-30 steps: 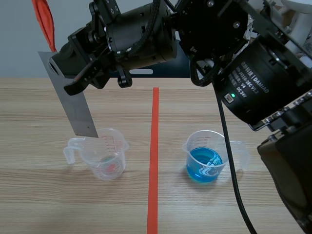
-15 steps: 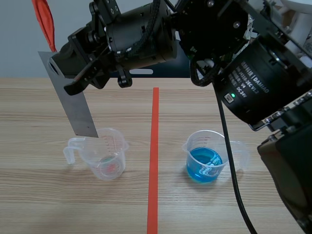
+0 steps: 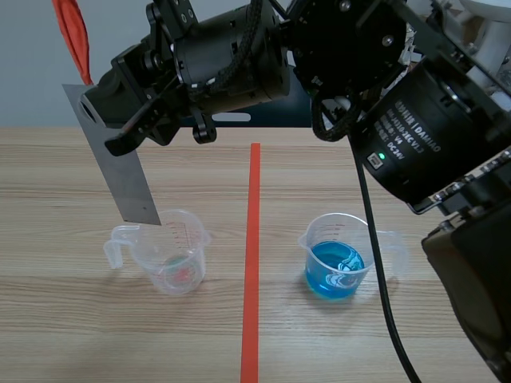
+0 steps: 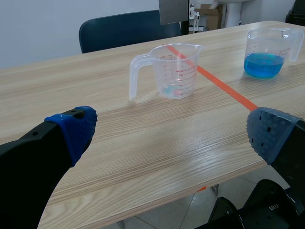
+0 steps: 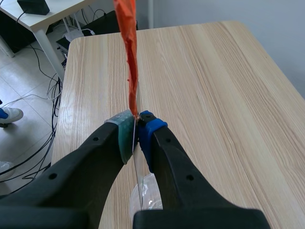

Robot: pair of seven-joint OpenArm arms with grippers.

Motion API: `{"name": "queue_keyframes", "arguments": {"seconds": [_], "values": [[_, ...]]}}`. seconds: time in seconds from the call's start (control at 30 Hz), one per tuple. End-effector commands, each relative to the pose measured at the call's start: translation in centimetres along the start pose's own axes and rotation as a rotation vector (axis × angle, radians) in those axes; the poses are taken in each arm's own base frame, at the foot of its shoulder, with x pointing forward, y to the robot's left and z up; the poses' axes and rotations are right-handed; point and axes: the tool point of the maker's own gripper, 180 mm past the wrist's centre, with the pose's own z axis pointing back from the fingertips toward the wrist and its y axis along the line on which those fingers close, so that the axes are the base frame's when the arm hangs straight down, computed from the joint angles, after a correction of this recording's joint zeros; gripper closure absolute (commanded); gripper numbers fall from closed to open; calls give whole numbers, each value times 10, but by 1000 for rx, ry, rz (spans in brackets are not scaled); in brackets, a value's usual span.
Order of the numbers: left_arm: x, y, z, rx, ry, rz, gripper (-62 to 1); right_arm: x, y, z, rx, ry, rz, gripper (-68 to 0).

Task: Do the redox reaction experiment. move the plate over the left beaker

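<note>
nearest the robot, the left gripper (image 4: pixel 171 130) sits low at the near edge of the table (image 4: pixel 143 162), its blue-padded fingers wide apart with nothing between them. farther out stand two clear beakers, well apart on either side of the red tape line: the left beaker (image 3: pixel 169 254), with a faint pinkish trace at its bottom, and the right beaker (image 3: pixel 339 259), part filled with blue liquid. over the left beaker's far rim hangs the plate (image 3: pixel 124 183), a thin grey metal strip tilted a little off upright. its lower edge is just above the rim on the handle side and, going by the left wrist view, not down in the cup. the right gripper (image 3: pixel 116 128), reaching across from the right, is clamped on the plate's upper part with its pads (image 5: pixel 125 136) pressed flat on the two faces, and an orange-red strip (image 5: pixel 127 47) trails up from the plate's top end. i judge the plate stiff and light but slick (bare metal between soft pads may pivot if the pinch is narrow), so a hold high up across the flat faces looks right, since it leaves the lower length free for the beaker. the beaker looks light and thin-walled, so a knock from the plate's edge could tip it.
</note>
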Motion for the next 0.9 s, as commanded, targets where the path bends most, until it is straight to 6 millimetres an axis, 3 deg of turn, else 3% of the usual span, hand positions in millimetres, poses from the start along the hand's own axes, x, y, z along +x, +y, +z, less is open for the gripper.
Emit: {"name": "queue_keyframes", "arguments": {"seconds": [0.0, 0.87], "values": [[11, -1, -1, -3, -54, 3, -623, 20, -2, 3, -1, -45, 41, -6], [6, -1, -1, -3, -24, 4, -623, 21, -2, 3, -1, -49, 44, -6]]}}
